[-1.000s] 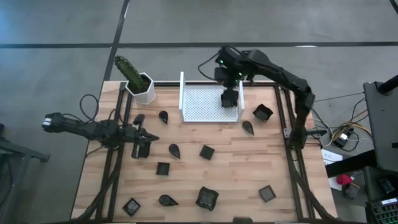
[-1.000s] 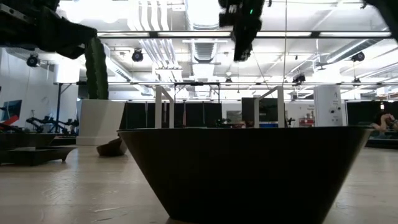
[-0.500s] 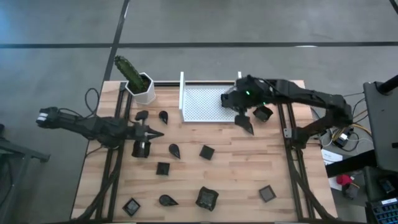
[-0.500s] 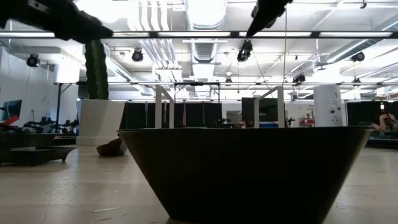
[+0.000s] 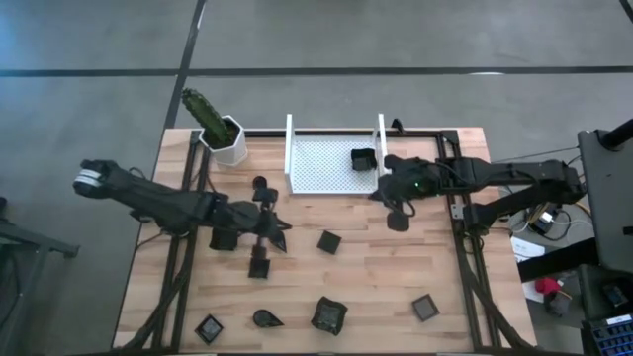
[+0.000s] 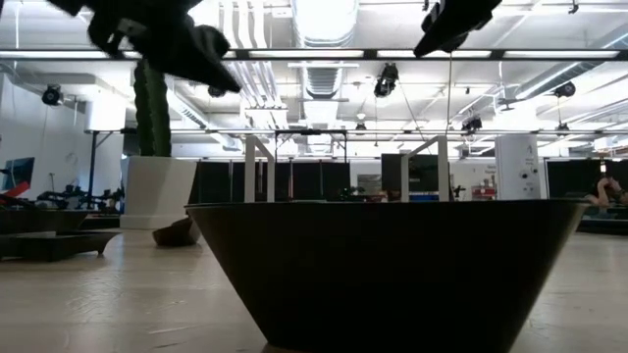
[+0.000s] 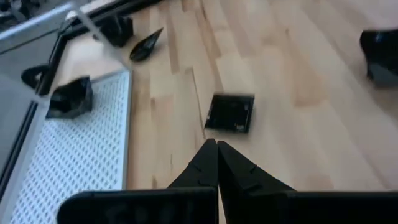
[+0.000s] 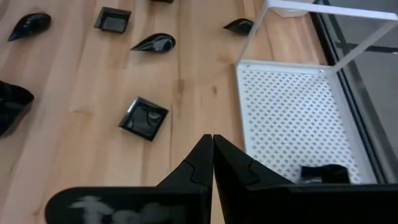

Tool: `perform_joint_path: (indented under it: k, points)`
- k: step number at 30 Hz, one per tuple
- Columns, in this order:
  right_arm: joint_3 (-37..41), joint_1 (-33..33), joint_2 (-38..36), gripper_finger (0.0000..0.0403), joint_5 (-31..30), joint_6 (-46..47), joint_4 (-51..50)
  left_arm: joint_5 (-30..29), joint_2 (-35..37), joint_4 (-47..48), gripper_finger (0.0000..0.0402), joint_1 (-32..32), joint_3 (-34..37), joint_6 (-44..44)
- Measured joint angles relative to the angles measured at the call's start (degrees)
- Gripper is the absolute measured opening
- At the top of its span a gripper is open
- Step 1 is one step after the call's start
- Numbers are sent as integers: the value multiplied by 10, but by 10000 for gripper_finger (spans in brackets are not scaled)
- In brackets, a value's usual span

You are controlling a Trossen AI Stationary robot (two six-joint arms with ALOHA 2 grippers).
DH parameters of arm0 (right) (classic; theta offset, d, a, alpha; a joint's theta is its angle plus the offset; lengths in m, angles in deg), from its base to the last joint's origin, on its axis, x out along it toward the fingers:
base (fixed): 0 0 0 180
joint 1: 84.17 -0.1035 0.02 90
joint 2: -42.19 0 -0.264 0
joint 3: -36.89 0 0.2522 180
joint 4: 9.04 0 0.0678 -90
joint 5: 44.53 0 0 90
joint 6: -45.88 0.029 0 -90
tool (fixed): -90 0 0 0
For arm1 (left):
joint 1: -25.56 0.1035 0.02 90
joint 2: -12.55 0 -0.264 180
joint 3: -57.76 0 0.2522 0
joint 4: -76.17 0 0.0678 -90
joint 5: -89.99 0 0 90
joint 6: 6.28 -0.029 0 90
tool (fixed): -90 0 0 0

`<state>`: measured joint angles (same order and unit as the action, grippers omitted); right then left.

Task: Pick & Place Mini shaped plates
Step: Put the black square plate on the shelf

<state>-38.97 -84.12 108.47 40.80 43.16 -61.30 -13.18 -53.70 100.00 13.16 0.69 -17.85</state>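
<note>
Several tiny dark plates, square and teardrop shaped, lie scattered flat on the wooden table, among them a square one [image 5: 328,241] near the middle and a teardrop [image 5: 396,220]. One more dark plate [image 5: 363,158] lies inside the white perforated tray [image 5: 321,168]. My left gripper [image 5: 281,228] hovers shut above the table's middle, with that square plate [image 7: 230,113] ahead of its tips [image 7: 216,144]. My right gripper [image 5: 380,190] hovers shut just off the tray's right wall; the same square plate [image 8: 144,118] lies ahead of it [image 8: 211,138]. Neither gripper holds anything.
A white pot with a green cactus [image 5: 226,138] stands at the far left corner. The tray's upright side walls [image 5: 381,148] rise beside my right gripper. One dark plate [image 6: 392,275] sits close in front of the low camera. More plates lie along the near edge [image 5: 329,314].
My right gripper has left the space above the tray and moved down toward the right and near side, past the tray's right wall; a dark plate now shows lying in the tray. My left gripper has travelled toward the table's middle, to the right.
</note>
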Motion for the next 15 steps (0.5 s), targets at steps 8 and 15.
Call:
perform_joint_path:
  k: [8, 15]
  points:
    - [68, -25, -6, 8, 1, 19, 40, 0, -107, 9, 0, -5, -65, 27]
    - [94, -29, -5, 8, 1, 32, 57, 0, -160, 7, 15, -5, -94, 57]
